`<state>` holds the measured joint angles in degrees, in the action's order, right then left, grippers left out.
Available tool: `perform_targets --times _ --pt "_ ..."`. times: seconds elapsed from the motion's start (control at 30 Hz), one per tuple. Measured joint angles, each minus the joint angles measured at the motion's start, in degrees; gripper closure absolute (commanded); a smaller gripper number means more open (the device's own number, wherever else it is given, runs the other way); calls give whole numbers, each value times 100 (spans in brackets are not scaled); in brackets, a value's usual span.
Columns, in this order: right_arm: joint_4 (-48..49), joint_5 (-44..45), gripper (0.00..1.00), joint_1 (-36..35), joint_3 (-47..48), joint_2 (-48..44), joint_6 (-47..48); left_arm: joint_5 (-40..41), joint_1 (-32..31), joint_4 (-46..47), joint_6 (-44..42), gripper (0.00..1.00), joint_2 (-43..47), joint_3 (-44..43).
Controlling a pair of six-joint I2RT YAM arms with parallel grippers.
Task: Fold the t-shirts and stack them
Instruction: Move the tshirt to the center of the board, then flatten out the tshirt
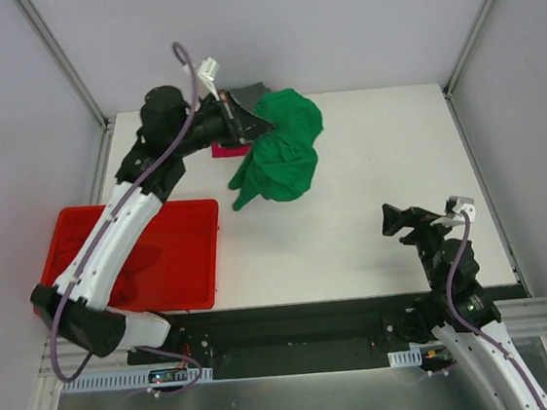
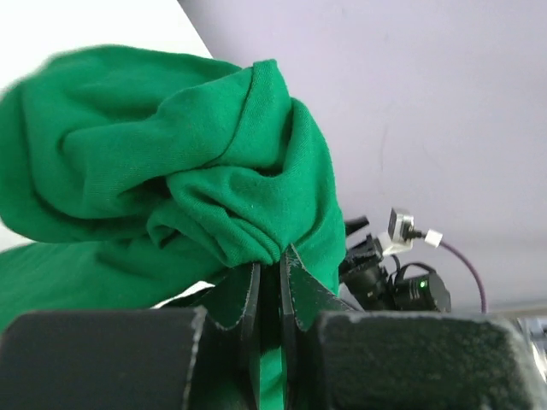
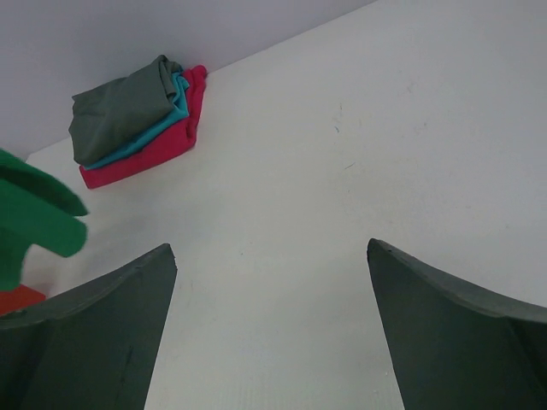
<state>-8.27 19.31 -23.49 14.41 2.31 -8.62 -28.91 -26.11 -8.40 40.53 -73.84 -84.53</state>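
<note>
Sitting at the table's 8 o'clock, the red bin (image 1: 177, 264) is showing its red floor beside the left arm crossing over it. The green t-shirt (image 1: 282, 150) is bunching in creased folds near 12 o'clock, its cloth pinched between the closed fingers of the left gripper (image 2: 271, 266). Just beside it, a folded stack (image 3: 137, 120) of grey, teal and magenta tees is lying on the table. The right gripper (image 3: 269, 256) is gaping wide at 4 o'clock, gripping nothing.

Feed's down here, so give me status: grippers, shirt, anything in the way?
Left gripper shut on green t-shirt, bunched, unfolded. Right gripper open, empty, near side. Folded stack close beside the shirt; red bin off left.
</note>
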Motion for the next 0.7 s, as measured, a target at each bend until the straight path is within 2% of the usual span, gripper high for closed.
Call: perform_targets --times 0.03,0.07,0.13,0.17,0.2,0.4,0.6,0.7 --pt "-4 39 4 0 -9 -24 -17 -160 -138 7 -9 96 -330 -157" --pt "-4 83 4 0 -9 -28 -24 -262 -223 11 -13 82 -586 -251" --pt "-26 186 4 0 -9 -33 -39 -337 -337 -35 -90 37 -986 -352" --pt "-59 245 4 0 -7 -26 -39 -304 -363 -118 -144 7 -1141 -374" --pt "-103 297 4 0 4 2 -42 -205 -391 -214 -221 1 -1261 -376" --pt "-240 350 4 0 199 763 -37 553 -385 -994 -656 1 -1652 -116" --pt "-122 -76 4 0 361 1860 35 1115 -422 -1244 -798 1 -1615 1532" --pt "-92 -551 4 0 549 2623 144 1307 -599 -1386 -807 10 -1615 2166"
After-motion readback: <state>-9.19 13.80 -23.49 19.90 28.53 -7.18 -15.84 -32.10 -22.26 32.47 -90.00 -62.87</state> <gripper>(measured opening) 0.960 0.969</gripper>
